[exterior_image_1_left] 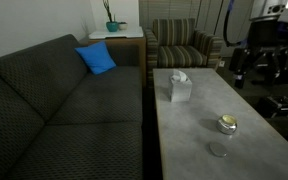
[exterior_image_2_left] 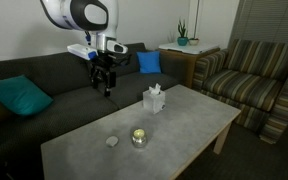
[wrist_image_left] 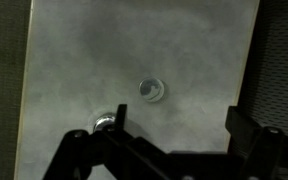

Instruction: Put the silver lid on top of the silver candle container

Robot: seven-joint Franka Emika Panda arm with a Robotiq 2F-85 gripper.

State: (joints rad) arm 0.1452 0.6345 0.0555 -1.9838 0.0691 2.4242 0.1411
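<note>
The silver candle container (exterior_image_1_left: 227, 124) (exterior_image_2_left: 139, 137) stands on the grey table, a short shiny tin with yellowish wax. The silver lid (exterior_image_1_left: 218, 150) (exterior_image_2_left: 112, 141) lies flat on the table close beside it, apart from it. My gripper (exterior_image_1_left: 256, 65) (exterior_image_2_left: 106, 85) hangs high above the table, well away from both. In the wrist view the gripper (wrist_image_left: 174, 125) is open and empty. There the lid (wrist_image_left: 151, 90) shows as a round disc near the table's middle. The shiny container (wrist_image_left: 104, 123) is partly hidden behind one finger.
A pale tissue box (exterior_image_1_left: 178, 87) (exterior_image_2_left: 155, 100) stands on the table (exterior_image_1_left: 199, 140) (exterior_image_2_left: 184, 125) farther along. A dark couch (exterior_image_1_left: 54, 110) with a blue pillow (exterior_image_1_left: 96, 58) runs along one long side. A striped armchair (exterior_image_2_left: 254, 75) stands at the table's end.
</note>
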